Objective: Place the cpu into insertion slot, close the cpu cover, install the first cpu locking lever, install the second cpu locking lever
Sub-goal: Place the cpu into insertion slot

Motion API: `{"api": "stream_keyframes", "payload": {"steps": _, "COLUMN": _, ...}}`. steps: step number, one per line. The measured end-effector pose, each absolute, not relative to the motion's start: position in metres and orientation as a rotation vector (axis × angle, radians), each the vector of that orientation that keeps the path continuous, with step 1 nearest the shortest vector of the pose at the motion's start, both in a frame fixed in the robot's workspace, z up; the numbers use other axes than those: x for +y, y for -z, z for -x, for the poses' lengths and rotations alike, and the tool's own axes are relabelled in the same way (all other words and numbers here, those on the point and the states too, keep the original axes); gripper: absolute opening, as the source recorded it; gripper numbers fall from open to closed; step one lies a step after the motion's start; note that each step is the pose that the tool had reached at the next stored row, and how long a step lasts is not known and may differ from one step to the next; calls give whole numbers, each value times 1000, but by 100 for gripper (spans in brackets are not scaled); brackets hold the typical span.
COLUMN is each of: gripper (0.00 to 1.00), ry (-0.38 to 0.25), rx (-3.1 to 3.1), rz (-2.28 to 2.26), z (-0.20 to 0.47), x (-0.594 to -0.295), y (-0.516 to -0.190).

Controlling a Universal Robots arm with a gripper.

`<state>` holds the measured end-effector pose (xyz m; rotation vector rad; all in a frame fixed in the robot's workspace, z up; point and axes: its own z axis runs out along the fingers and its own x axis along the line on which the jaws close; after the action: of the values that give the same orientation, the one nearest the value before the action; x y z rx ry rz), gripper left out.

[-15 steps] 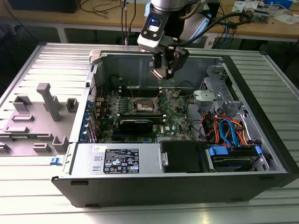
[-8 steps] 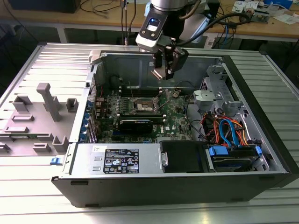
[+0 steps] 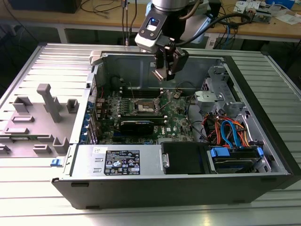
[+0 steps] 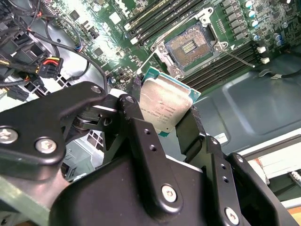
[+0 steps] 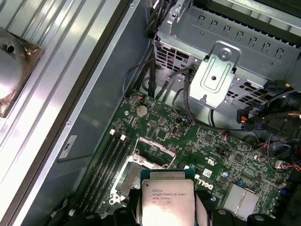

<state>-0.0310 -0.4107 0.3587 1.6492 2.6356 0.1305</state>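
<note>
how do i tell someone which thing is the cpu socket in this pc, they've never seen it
Inside the open computer case, find the green motherboard lying on its floor. Near the board's middle, flanked by long narrow black memory slots, is the insertion slot. Unlike those slots it is square, with a dark centre and a thin metal rim.

cpu (image 5: 168,200) cut off by first wrist view's edge, sides behind end effector (image 4: 165,101) fingers

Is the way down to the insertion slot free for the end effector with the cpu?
Probably yes: the end effector holds the cpu above the insertion slot, whose centre lies uncovered, nothing between them.
</note>
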Motion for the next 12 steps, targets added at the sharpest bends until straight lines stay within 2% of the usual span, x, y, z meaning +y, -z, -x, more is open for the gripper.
{"api": "stream_keyframes", "payload": {"steps": 12, "gripper": 55, "ry": -129, "rx": 2578, "rz": -1733, "z": 31, "x": -411, "y": -359}}
